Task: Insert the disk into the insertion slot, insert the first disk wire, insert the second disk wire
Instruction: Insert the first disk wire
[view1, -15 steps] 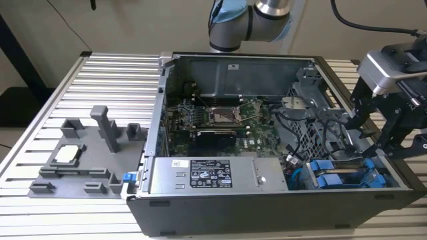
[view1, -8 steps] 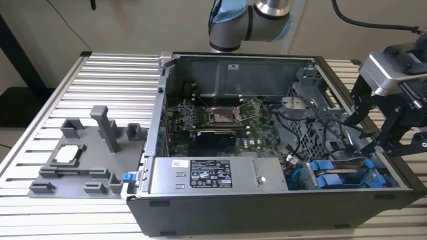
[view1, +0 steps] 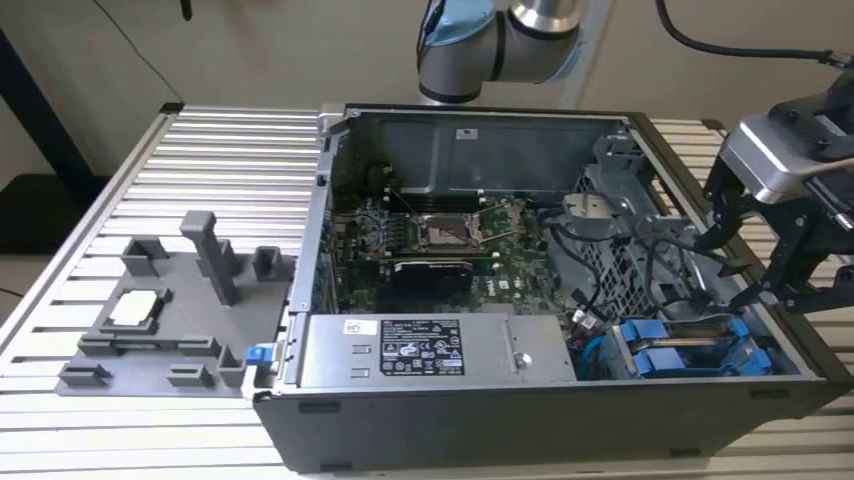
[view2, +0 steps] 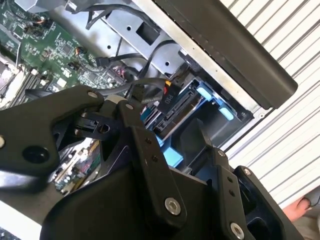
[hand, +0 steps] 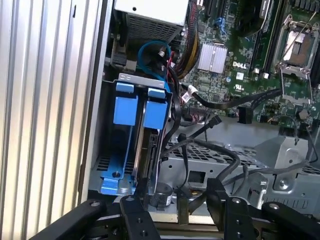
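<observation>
"Two blue frames stand in the corner bay of the computer case (view1: 534, 420). Which one is the disk?"

"The disk (hand: 154, 111) is the frame nearer the case's middle, already down in its slot."

"And the jaws?"

"Spread, pinching nothing I can make out, over that corner of the case and close to the black wires (hand: 210, 145) inside it."

"So it's wire work?"

"I judge so. Pinch the plug near its head, square it to the socket and push straight. A tilted plug would likely jam."
</observation>
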